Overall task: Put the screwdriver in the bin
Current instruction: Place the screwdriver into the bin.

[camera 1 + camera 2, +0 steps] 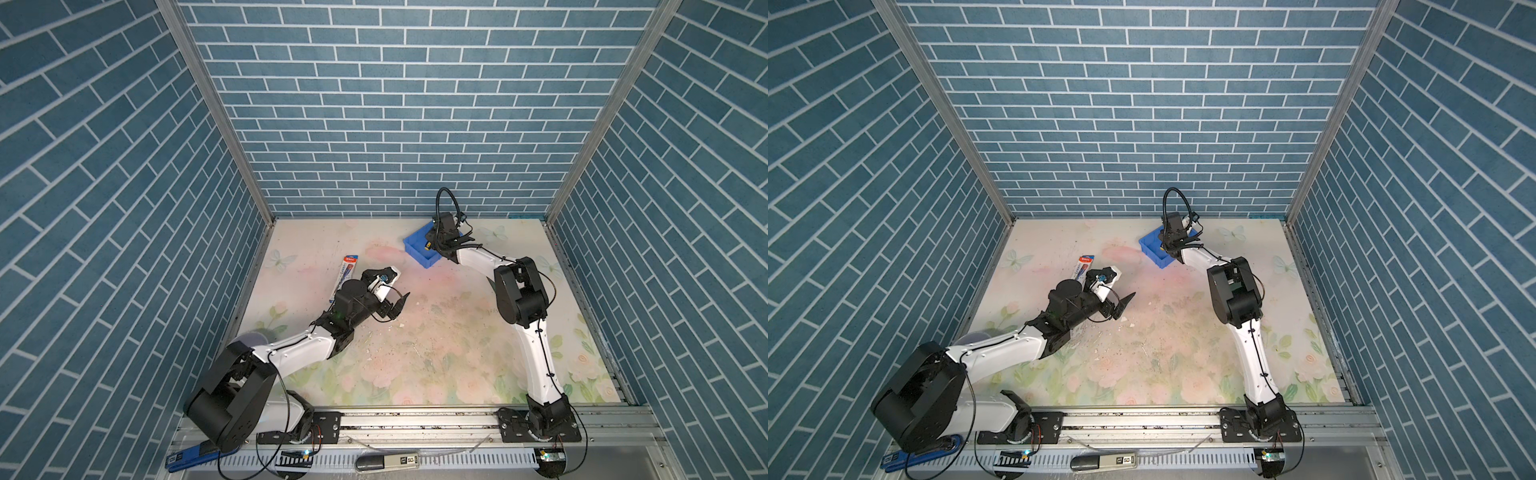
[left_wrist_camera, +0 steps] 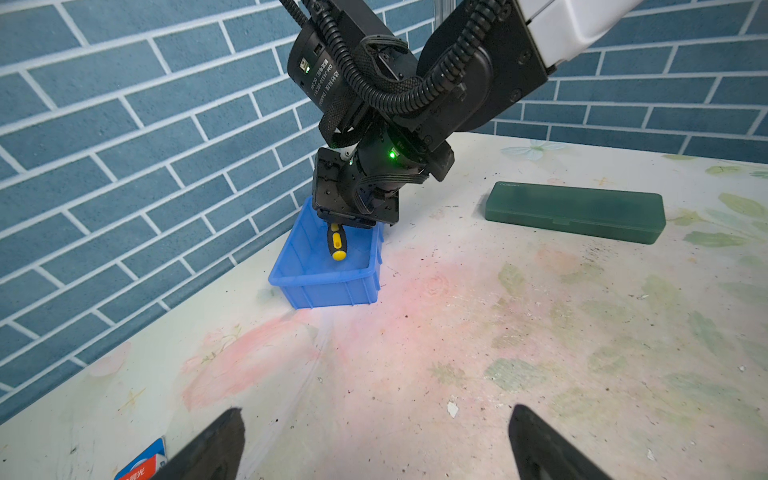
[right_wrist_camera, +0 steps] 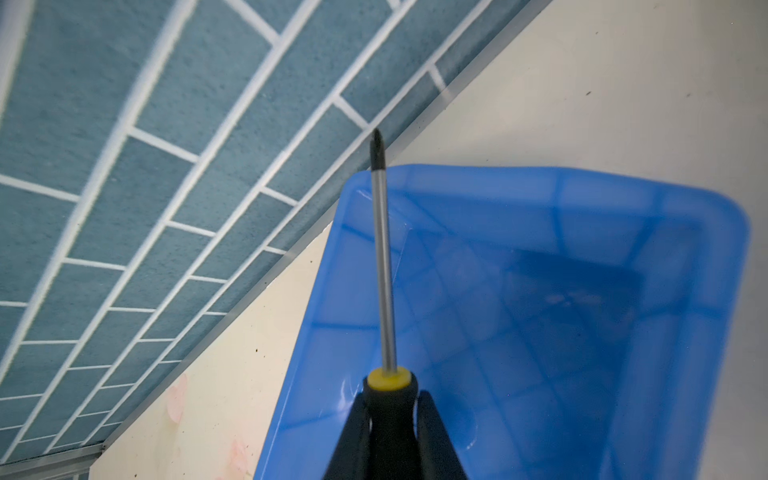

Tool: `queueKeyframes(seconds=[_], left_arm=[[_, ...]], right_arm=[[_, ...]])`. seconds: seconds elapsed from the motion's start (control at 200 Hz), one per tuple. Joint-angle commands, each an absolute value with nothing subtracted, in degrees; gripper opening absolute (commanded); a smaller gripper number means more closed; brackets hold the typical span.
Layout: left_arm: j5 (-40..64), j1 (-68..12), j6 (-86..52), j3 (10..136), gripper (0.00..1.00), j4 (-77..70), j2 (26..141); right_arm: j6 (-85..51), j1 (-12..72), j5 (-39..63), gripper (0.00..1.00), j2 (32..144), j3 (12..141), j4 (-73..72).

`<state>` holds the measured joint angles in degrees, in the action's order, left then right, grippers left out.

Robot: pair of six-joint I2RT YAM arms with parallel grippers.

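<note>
right gripper (image 3: 390, 399): fingers (image 3: 357, 436) pinch the screwdriver (image 3: 384, 270) on the black handle, just behind the yellow collar. the grip looks centred, with no visible slip.

screwdriver is held in the air over the bin (image 3: 706, 232), not resting in it. the shaft points far, toward the back wall, and its tip shows past the bin's far rim corner. in the left wrist view the handle butt (image 2: 336, 243) hangs low inside the bin's mouth (image 2: 324, 286).

step in hand (judgement): the release. for a clean drop, draw the tool back toward the near side so the tip clears the rim, level it, lower it a little, then part the fingers. released as it is, the tip may catch the rim and leave the tool propped or tip it out.

edges and room:
- bin sits far and right of centre in both top views (image 1: 415, 245), close to the back wall, so there is little room on the far side.
- near side of the bin is open table, so retreat that way or straight up.
- green case (image 2: 575, 212) lies well apart from the bin.
- left gripper (image 2: 376, 411) has its fingers spread and holds nothing. it hovers near centre-left, beside the retail package (image 1: 344, 276) and well clear of the bin.
</note>
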<state>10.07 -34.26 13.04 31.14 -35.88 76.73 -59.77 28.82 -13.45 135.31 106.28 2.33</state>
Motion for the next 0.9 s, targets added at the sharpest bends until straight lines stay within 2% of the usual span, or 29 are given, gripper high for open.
queueKeyframes(seconds=[0.0, 0.05, 0.425, 0.69, 0.895], left_arm=[[9.59, -34.54, 12.91, 30.44, 1.0, -37.29, 76.33], [9.57, -34.55, 12.97, 30.42, 1.0, -37.31, 76.38], [8.74, -34.54, 13.27, 30.02, 1.0, -37.07, 75.98], [7.51, -34.38, 13.1, 29.71, 1.0, -37.83, 75.83], [5.71, -33.29, 12.67, 28.47, 1.0, -39.32, 75.15]], right_arm=[[-61.74, 28.92, -12.22, 0.0, 137.31, 110.04, 4.71], [-61.86, 28.91, -11.83, 0.01, 137.67, 110.55, 5.07], [-59.27, 28.92, -11.07, 0.28, 135.32, 110.05, 3.54], [-54.74, 28.91, -11.69, 0.53, 129.31, 105.76, 0.93], [-49.45, 28.87, -12.72, 0.75, 120.0, 95.35, -5.36]])
